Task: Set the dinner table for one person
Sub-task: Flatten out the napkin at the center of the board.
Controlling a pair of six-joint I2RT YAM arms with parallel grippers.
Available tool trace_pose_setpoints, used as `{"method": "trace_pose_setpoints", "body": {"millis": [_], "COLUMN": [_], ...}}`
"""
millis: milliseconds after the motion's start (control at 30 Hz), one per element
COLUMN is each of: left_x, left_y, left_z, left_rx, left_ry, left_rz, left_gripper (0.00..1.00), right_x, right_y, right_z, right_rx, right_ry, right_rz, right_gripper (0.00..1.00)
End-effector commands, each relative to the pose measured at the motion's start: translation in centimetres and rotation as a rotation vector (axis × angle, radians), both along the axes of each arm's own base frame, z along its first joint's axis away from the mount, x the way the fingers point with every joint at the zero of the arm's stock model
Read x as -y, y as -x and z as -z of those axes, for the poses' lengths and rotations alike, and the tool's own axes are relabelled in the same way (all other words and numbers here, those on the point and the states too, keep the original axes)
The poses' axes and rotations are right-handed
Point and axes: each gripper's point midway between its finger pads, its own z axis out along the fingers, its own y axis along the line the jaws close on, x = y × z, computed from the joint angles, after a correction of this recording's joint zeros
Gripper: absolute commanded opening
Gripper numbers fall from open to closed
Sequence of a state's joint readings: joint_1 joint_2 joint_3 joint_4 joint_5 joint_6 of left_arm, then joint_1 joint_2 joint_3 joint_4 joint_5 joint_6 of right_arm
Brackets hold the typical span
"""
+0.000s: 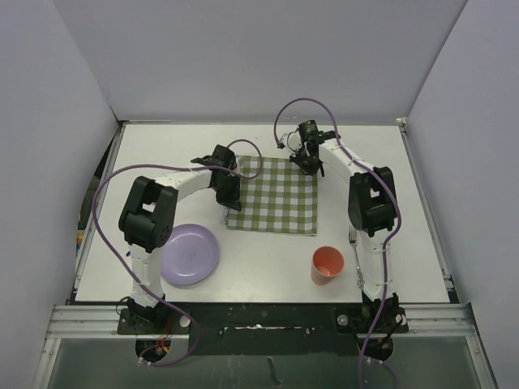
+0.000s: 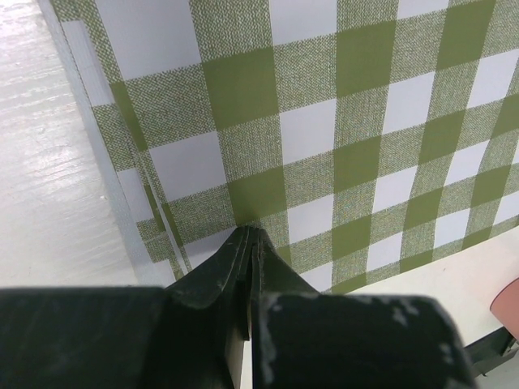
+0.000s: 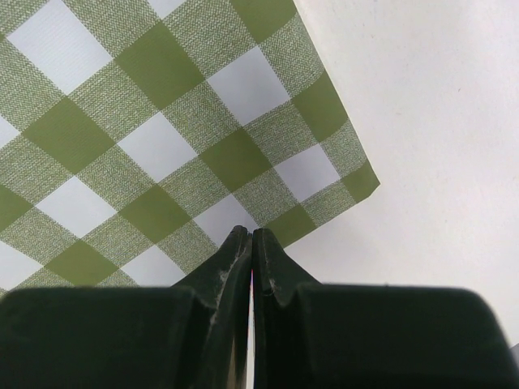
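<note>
Left gripper [image 2: 250, 231] closed tight, tips down at the left edge of the cloth [image 2: 340, 146]; right gripper [image 3: 250, 233] pressed closed too, tips by its far right corner. That green-and-white checked cloth lies flat mid-table. The table [image 1: 162, 150], a big white rectangle with thin metal edging, spreads under both arms, purple plate [image 1: 190, 253] near-left, orange cup [image 1: 327, 264] and fork [image 1: 357, 258] near-right.

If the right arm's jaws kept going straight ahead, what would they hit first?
Most likely the green checked cloth, near its corner; the shut jaws point down at it, though how far above it they hang is unclear.
</note>
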State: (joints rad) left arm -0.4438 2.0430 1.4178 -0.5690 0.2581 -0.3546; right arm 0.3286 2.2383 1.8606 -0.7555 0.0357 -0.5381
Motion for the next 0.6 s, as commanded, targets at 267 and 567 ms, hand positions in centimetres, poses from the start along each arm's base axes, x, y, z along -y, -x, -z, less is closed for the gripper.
{"method": "trace_pose_setpoints", "body": {"millis": [267, 567], "left_x": [-3.0, -3.2], "left_y": [7.5, 9.1], "left_z": [1.1, -0.2], "left_rx": [-0.176, -0.164], "left_ry": [-0.063, -0.044], "left_rz": [0.051, 0.045], "left_gripper": [0.00, 0.00], "right_x": [-1.6, -3.6], "right_y": [-0.3, 0.4], "right_z": [-0.5, -0.5], "right_rx": [0.045, 0.066], "right_ry": [0.026, 0.069], "right_rz": [-0.039, -0.097], "right_gripper": [0.00, 0.00]}}
